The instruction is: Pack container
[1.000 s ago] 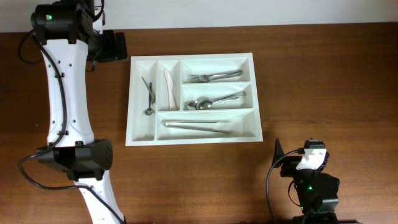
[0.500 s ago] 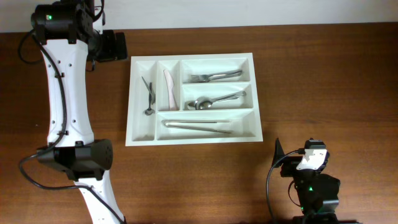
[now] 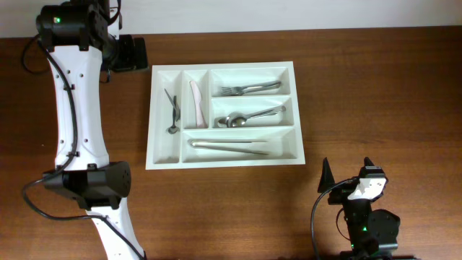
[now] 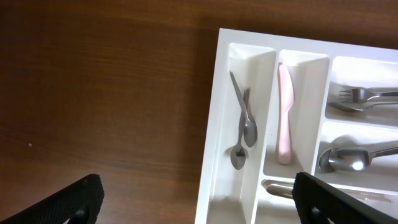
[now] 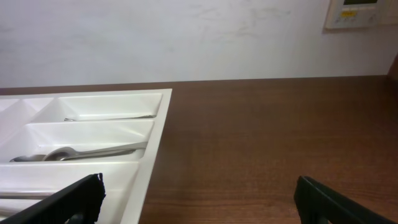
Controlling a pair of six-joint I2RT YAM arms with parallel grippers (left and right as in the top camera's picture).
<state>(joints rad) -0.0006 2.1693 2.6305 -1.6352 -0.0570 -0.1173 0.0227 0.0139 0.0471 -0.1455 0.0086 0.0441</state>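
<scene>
Nearest, the right gripper (image 5: 198, 200) sits low off the tray's near right corner, jaws spread wide and empty. On the middle of the dark brown wooden table (image 3: 375, 87) lies the large white rectangular plastic cutlery tray (image 3: 224, 163), holding steel forks (image 3: 249, 89), spoons (image 3: 249, 116), knives (image 3: 227, 146) and a pale pink knife (image 3: 195, 103). Above its far left corner the left gripper (image 4: 196, 200) hangs wide open, empty.

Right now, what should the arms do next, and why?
Probably just park both arms. The tray already holds cutlery in all five compartments, no loose piece shows on the table, and the left gripper and right gripper are open and empty.
</scene>
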